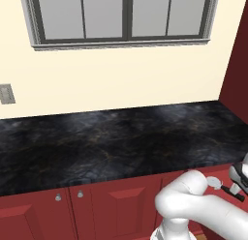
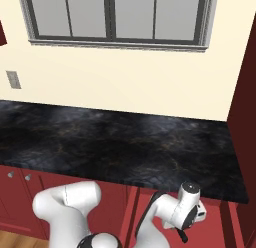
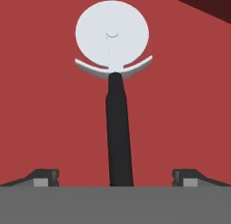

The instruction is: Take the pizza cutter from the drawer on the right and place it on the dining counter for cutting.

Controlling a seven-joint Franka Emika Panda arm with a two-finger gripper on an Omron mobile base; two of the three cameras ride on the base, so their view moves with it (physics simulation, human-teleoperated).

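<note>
Reaching into the drawer [image 3: 40, 105] for the pizza cutter [image 3: 118, 101] — jaws spread wide astride its dark handle — next, closing and lifting out.

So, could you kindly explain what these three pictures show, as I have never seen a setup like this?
It is a simulated kitchen with a white robot arm on a mobile base. Two cameras on the base look forward over the arm, from its left and right, at a black worktop under a window, with red cabinets below. The third camera sits on the hand, looking along the gripper. There the pizza cutter lies on a red surface, its dark handle running between the open fingertips, which stand well apart from it. Nothing is held.
</note>
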